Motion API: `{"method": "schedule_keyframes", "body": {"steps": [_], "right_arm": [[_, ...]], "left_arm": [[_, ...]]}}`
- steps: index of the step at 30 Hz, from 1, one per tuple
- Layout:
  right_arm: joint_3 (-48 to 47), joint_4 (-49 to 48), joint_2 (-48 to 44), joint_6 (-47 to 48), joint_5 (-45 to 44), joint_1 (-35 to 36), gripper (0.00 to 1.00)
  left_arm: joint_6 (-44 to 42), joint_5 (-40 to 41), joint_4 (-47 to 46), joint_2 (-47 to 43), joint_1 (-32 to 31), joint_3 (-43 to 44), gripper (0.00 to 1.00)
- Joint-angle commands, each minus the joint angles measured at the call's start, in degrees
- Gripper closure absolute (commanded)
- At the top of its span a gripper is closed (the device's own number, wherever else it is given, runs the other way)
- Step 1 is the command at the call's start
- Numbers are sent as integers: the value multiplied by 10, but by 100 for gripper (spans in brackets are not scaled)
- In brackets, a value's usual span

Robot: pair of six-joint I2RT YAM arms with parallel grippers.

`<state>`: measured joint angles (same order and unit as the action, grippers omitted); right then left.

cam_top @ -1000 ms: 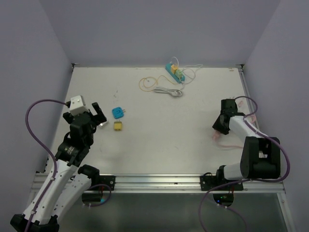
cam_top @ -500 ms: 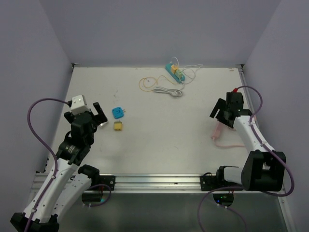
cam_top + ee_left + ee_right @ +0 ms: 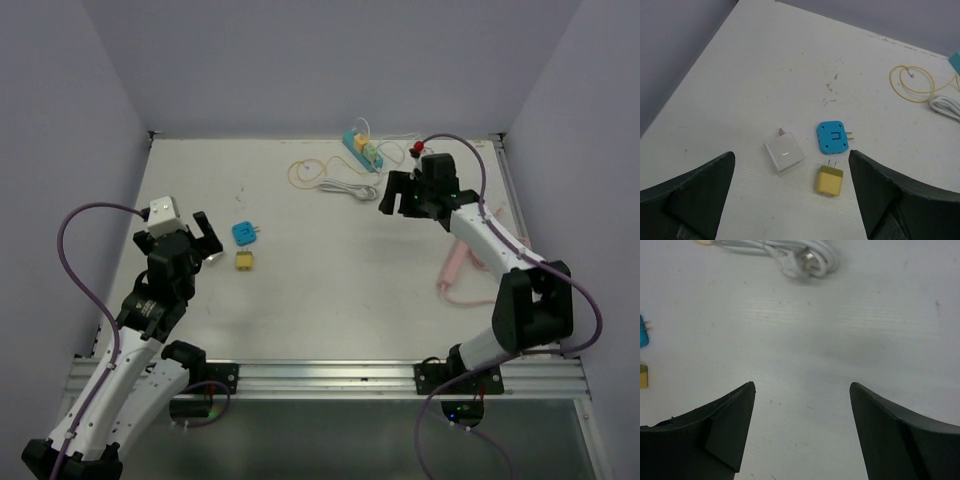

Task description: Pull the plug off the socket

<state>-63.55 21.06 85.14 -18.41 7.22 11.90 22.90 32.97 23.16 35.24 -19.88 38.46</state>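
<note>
A teal power strip lies at the far middle of the table with a yellow plug in it and a white coiled cord trailing off. My right gripper is open and empty, just right of the cord's coil and near the strip. My left gripper is open and empty at the left. It hovers by a blue plug, a yellow plug and a white adapter lying loose.
A thin yellow wire loop lies left of the white cord. A pink cable lies at the right side. The table's walls stand close on the left, back and right.
My right arm has swung from the table's right edge up and left toward the power strip. The left arm has stayed in place.
</note>
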Motion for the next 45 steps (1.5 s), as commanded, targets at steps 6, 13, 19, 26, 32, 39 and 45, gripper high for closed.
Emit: {"method": "schedule_keyframes", "body": {"steps": [6,13,19,26,32,39,45], "right_arm": [[-180,-53,172,99,28,49,18],[-328,-20,312,143,15,66,18],[-423,8,405,164,3,80,18],[-459,28,465,175,-10,97,24],[-399,16,444,180,-21,102,32],[-331,21,411,203,-41,104,39],[-283,41,385,189,-40,106,48]], "left_arm": [[-7,6,-22,-11,5,-5,0],[-9,8,-26,-9,5,-6,1],[-12,5,-34,-2,6,-5,1],[-14,-6,-39,7,8,-4,0],[-14,-12,-42,7,9,-4,0],[-16,-18,-43,10,10,-4,0],[-17,-16,-42,11,11,-5,0]]}}
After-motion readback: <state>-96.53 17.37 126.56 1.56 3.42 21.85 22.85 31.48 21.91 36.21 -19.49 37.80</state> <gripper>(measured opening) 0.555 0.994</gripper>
